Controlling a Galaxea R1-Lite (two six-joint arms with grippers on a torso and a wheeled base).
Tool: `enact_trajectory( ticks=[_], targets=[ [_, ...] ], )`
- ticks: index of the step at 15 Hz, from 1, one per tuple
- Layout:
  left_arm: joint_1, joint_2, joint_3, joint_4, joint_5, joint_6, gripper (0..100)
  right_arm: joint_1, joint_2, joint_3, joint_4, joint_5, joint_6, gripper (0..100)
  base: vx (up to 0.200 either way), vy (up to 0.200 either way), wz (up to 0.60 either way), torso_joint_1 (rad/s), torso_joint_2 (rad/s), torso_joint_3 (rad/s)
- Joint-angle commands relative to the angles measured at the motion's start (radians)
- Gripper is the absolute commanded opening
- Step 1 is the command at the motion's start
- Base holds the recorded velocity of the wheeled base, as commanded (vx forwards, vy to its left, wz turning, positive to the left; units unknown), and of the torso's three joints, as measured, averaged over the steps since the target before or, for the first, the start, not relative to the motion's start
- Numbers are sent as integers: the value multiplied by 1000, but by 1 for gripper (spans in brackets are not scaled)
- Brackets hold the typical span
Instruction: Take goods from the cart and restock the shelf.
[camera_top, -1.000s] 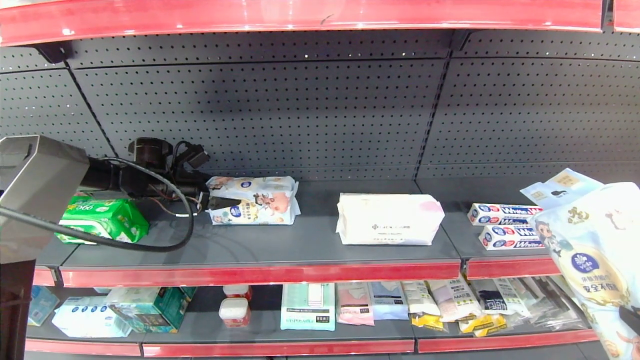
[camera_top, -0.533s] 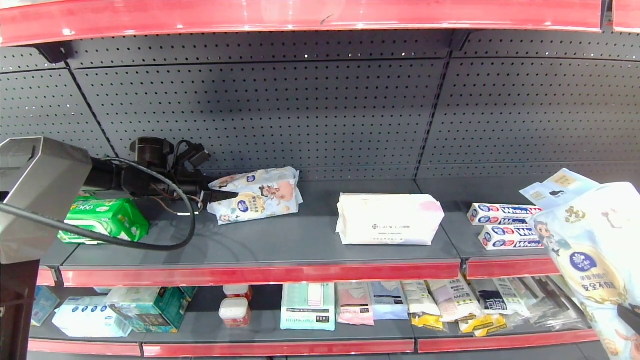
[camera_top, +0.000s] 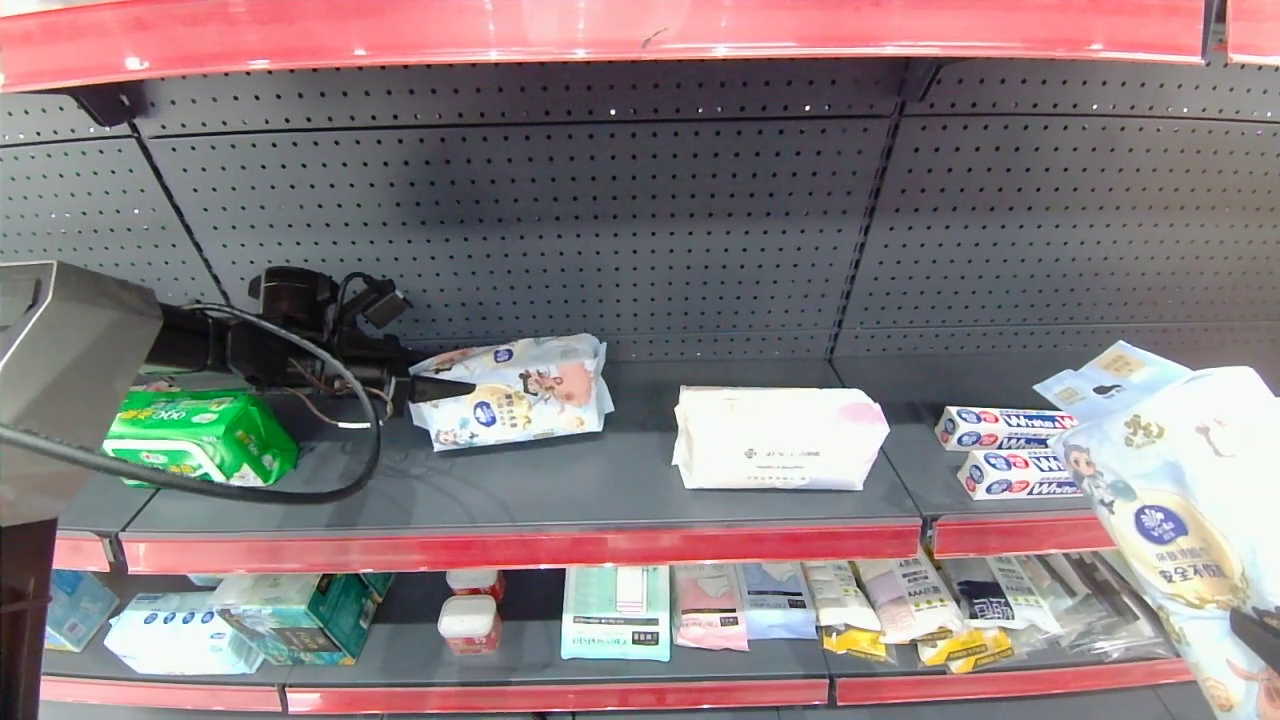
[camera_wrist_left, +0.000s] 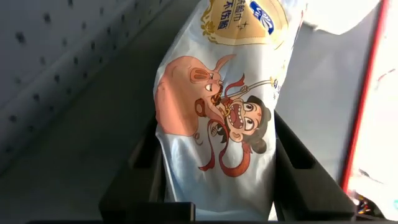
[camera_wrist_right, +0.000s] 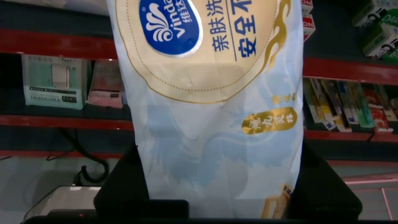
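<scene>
Wipes pack (camera_top: 515, 390), newly askew, between left jaws.

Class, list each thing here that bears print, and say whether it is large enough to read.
Toothpaste boxes: large lettering, legible.
Right-held pack: large characters, legible.
Left-held pack: characters legible in the left wrist view.
Green pack: numerals, blurred.
Lower-shelf goods: too small.

Left arm (camera_top: 75, 350): boxy brushed-grey metal link left of the green pack (camera_top: 200, 440), then a matte black wrist section above that pack, with a round black camera housing (camera_top: 295, 295) on top. Thick black cable (camera_top: 335, 494) loops right of the green pack, with thin brownish and white wires by the wrist. Left gripper (camera_top: 445, 387): black, slim tapered fingers. Right gripper (camera_wrist_right: 227, 186): black, broad angular fingers.
</scene>
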Motion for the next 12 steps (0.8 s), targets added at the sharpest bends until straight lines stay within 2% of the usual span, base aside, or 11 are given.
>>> enact_trajectory(
  ticks=[1, 2, 3, 4, 5, 7, 10, 12],
  targets=[
    [11, -43, 20, 4, -12, 33, 0, -2, 2, 0, 0, 0, 0, 0, 0, 0, 0, 0, 0, 0],
    [14, -43, 26, 6, -15, 56, 0, 0, 4, 0, 0, 0, 0, 0, 0, 0, 0, 0, 0, 0],
    [23, -52, 58, 21, -32, 105, 0, 0, 4, 0, 0, 0, 0, 0, 0, 0, 0, 0, 0, 0],
    [26, -75, 87, 35, -46, 132, 0, 0, 4, 0, 0, 0, 0, 0, 0, 0, 0, 0, 0, 0],
    [26, -94, 110, 49, -56, 148, 0, -2, 4, 0, 0, 0, 0, 0, 0, 0, 0, 0, 0, 0],
    [34, -129, 152, 55, -87, 204, 0, 0, 11, 0, 0, -1, 0, 0, 0, 0, 0, 0, 0, 0],
    [54, -166, 222, 55, -110, 240, 0, 0, 25, 0, -2, -1, 0, 0, 0, 0, 0, 0, 0, 0],
    [79, -164, 258, 55, -110, 308, 0, -2, 24, 0, -2, -1, 0, 0, 0, 0, 0, 0, 0, 0]
  ],
)
